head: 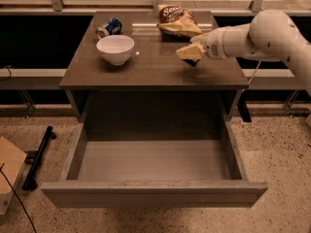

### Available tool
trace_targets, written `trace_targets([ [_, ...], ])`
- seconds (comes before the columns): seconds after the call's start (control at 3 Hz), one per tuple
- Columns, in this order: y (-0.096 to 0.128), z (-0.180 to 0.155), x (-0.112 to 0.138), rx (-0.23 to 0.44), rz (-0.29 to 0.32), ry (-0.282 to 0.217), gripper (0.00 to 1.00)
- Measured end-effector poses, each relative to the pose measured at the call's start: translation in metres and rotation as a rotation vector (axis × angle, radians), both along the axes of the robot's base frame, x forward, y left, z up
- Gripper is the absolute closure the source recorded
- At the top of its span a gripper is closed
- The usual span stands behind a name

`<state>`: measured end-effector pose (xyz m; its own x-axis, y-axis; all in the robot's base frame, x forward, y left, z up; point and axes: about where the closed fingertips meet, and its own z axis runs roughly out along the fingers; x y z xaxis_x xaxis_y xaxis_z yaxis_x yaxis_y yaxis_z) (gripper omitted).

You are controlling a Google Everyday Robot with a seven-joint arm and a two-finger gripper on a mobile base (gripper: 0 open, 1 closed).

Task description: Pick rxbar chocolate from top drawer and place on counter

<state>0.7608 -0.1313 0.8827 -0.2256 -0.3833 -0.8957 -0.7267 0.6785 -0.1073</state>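
The top drawer is pulled fully open below the counter, and its light grey floor is bare. My gripper hangs just above the right part of the counter, in front of the chip bag. It is letting go of the rxbar chocolate, of which only a small dark end shows under the cream fingers. The white arm reaches in from the right.
On the counter stand a white bowl at the left, a tipped blue can behind it, and a tan-and-brown chip bag at the back. A cardboard box and a black bar lie on the floor at the left.
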Motion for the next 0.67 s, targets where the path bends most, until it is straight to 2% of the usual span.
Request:
trace_targets([
  [0.33,0.0025,-0.0015,0.0003,0.001,0.004,0.002,0.13],
  [0.67,0.0048,-0.0028,0.0006,0.001,0.007,0.004,0.00],
])
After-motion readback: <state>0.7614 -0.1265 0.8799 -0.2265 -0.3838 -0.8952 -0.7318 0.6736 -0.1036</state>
